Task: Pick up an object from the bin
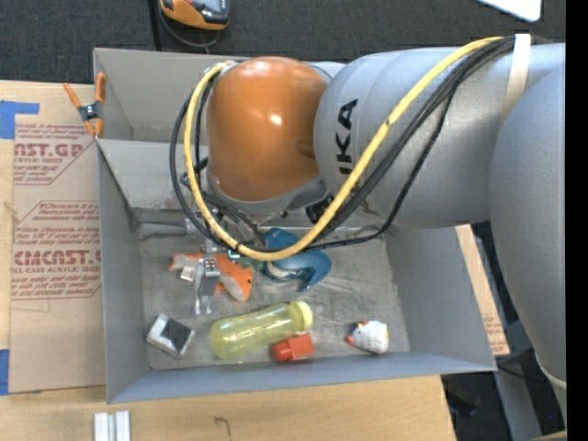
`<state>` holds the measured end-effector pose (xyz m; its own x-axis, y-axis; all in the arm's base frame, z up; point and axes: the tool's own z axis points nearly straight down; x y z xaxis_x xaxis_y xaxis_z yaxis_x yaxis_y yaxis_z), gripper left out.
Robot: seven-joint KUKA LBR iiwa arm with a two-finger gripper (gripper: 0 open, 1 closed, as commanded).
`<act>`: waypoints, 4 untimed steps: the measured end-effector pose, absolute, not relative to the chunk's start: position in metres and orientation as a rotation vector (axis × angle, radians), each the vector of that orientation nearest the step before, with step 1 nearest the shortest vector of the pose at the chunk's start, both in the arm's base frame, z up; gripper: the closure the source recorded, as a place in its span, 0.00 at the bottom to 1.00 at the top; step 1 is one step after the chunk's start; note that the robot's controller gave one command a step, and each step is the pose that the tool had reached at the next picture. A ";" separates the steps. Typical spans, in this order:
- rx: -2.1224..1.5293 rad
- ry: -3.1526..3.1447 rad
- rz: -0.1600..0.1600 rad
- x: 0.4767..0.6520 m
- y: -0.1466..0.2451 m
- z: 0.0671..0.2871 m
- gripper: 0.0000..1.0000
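Observation:
My gripper (pixel 206 288) hangs low over the left middle of the bin floor, under the arm's wrist. Right beside it lies an orange toy-like thing (pixel 238 284), with a small orange and white piece (pixel 184 265) on the gripper's other side. A blue curved plastic thing (pixel 301 265) lies just to the right, partly hidden by the wrist. Below the gripper, a clear yellow bottle (pixel 261 329) lies on its side. A small red block (pixel 294 347) rests against the bottle's lower right.
A small black and grey square thing (pixel 170 333) lies near the bin's front left corner. A white rounded thing with a red tip (pixel 369 336) lies at the front right. The arm and its orange cover hide the back of the bin.

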<state>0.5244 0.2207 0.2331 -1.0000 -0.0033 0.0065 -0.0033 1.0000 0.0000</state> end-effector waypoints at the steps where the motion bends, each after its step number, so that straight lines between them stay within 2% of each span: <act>1: 0.002 -3.143 -0.002 0.526 0.220 0.237 0.00; 2: 0.013 -3.152 -0.008 0.540 0.221 0.196 0.00; 3: 0.099 -3.145 -0.003 0.538 0.226 0.133 0.00; 4: 0.121 -3.131 0.003 0.545 0.232 0.111 0.00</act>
